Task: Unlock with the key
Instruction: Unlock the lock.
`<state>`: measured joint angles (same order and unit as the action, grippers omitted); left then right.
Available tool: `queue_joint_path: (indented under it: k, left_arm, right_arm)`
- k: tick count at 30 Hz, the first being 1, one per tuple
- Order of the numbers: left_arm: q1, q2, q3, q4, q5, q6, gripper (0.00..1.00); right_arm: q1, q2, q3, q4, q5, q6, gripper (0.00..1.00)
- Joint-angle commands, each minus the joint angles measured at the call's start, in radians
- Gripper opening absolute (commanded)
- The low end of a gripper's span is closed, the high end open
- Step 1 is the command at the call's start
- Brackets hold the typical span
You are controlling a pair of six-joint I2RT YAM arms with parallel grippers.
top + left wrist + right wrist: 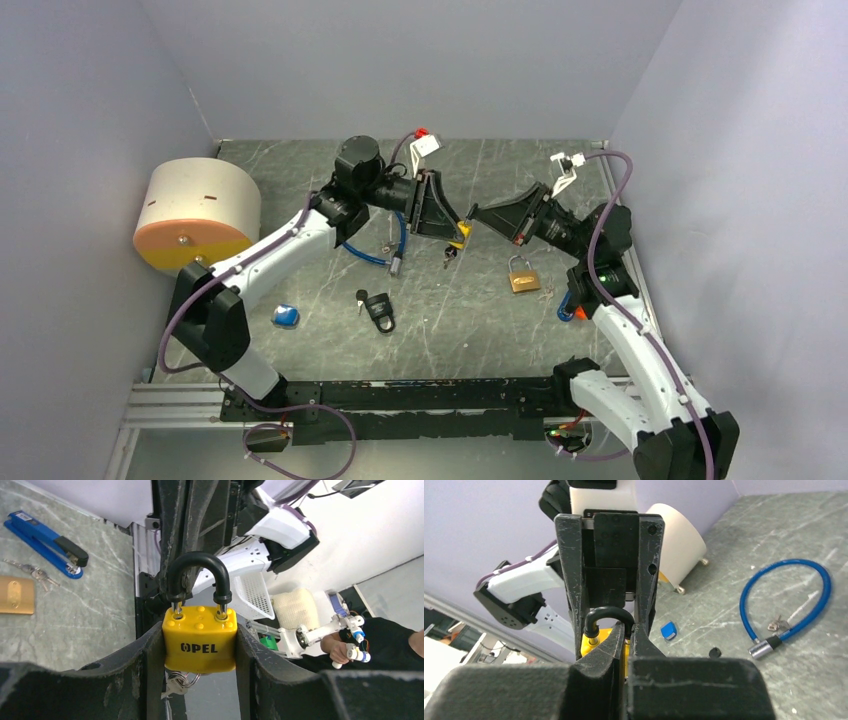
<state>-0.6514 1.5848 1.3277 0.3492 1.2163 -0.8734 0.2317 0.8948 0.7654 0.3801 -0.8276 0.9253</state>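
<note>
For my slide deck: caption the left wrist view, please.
Left claw holds a yellow padlock upright, keys hanging beneath, right claw just behind its shackle.

The key ring [184,680] beneath the yellow padlock [200,640] shows (between the left pincer's fingers); its keys unreadable

Plain pale lilac walls [420,60] close in the dark grey, white-veined worktop [470,330] on three sides; an aluminium rail [170,405] edges its near side.
</note>
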Motion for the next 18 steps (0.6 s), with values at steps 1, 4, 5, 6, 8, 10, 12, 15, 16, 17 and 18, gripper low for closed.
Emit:
queue_joint_path:
  k: [1,4,5,6,8,10,12,15,16,17,18]
  left_arm:
    - [-0.003,-0.073,0.067,-0.268,-0.061,0.246,0.02]
    - [-0.001,-0.082,0.096,-0.457,-0.158,0.368,0.03]
    - [-0.001,-0.085,0.108,-0.522,-0.195,0.425,0.02]
    - [-0.001,-0.086,0.121,-0.580,-0.248,0.465,0.03]
    - [0.002,-0.088,0.145,-0.693,-0.362,0.527,0.02]
    - [0.002,-0.087,0.157,-0.769,-0.483,0.559,0.03]
    - [0.001,-0.085,0.161,-0.807,-0.599,0.575,0.03]
    - [0.001,-0.082,0.149,-0.823,-0.728,0.585,0.03]
    - [0.001,-0.079,0.144,-0.817,-0.767,0.583,0.03]
    - [0.001,-0.075,0.138,-0.806,-0.762,0.589,0.03]
    - [0.001,-0.068,0.137,-0.790,-0.740,0.597,0.03]
  right_arm:
    - [-0.002,-0.056,0.060,-0.270,0.128,-0.125,0.00]
    - [-0.002,-0.084,0.055,-0.365,0.169,-0.150,0.00]
    - [-0.001,-0.096,0.057,-0.398,0.183,-0.162,0.00]
    - [-0.002,-0.102,0.060,-0.435,0.194,-0.170,0.00]
    - [-0.001,-0.114,0.070,-0.498,0.215,-0.188,0.00]
    - [-0.002,-0.122,0.079,-0.558,0.236,-0.201,0.00]
    - [-0.001,-0.123,0.095,-0.605,0.245,-0.211,0.00]
    - [-0.002,-0.120,0.116,-0.662,0.262,-0.217,0.00]
    - [-0.002,-0.116,0.122,-0.674,0.270,-0.219,0.00]
    - [-0.001,-0.109,0.126,-0.678,0.275,-0.216,0.00]
    - [-0.001,-0.102,0.127,-0.685,0.284,-0.214,0.00]
